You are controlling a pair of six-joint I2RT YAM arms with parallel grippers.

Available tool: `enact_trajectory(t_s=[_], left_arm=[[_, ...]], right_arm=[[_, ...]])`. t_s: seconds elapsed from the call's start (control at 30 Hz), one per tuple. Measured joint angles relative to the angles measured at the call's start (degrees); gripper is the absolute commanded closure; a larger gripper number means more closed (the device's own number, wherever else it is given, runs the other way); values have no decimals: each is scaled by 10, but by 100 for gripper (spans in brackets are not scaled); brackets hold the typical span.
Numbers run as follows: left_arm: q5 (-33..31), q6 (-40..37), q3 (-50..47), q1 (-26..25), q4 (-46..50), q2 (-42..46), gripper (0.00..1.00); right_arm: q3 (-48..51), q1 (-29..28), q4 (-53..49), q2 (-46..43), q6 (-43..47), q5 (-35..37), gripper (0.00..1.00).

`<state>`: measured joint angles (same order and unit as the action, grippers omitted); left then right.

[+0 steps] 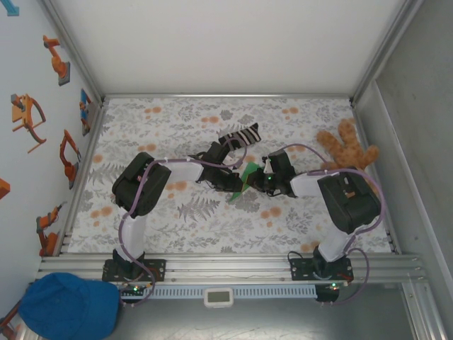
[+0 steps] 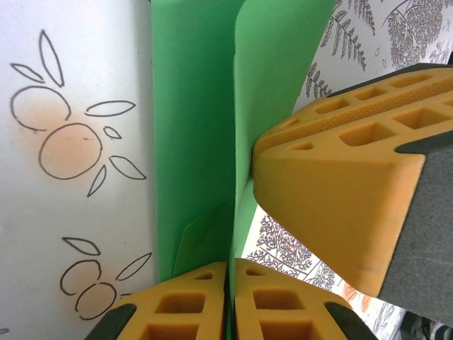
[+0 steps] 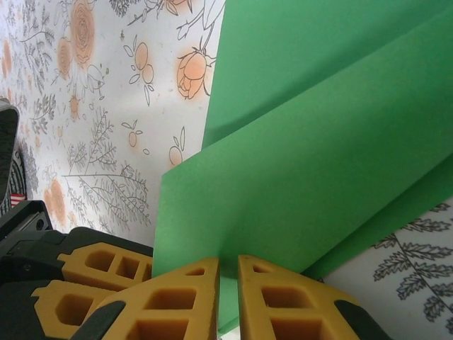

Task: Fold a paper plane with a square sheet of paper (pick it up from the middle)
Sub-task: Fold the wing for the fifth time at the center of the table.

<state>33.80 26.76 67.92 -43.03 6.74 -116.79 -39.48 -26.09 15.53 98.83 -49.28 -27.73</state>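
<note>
Right now the left claw (image 2: 230, 301) and the right claw (image 3: 228, 297) are each pinching tight on an edge of the folded green square sheet of paper (image 1: 248, 175), holding it between them over the middle of the floral counter (image 1: 177, 234), near the striped sock (image 1: 242, 134).

left arm: elbow bent, forearm extends right | left end effector (image 2: 231, 268): pinched onto the square sheet of paper (image 3: 318, 142) | right arm: forearm extends left | right end effector (image 3: 228, 261): pinched on same sheet

Bright, even light; soft shadows; near fingers slightly blurred.
</note>
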Motion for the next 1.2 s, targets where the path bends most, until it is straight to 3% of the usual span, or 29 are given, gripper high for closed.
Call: enact_trajectory(t_s=[0.67, 1.2], left_arm=[[11, 13, -5, 4, -2, 5, 81], [3, 33, -59, 14, 10, 51, 84]], right_arm=[[-12, -1, -17, 10, 10, 3, 87], [-16, -4, -28, 10, 15, 2, 87]])
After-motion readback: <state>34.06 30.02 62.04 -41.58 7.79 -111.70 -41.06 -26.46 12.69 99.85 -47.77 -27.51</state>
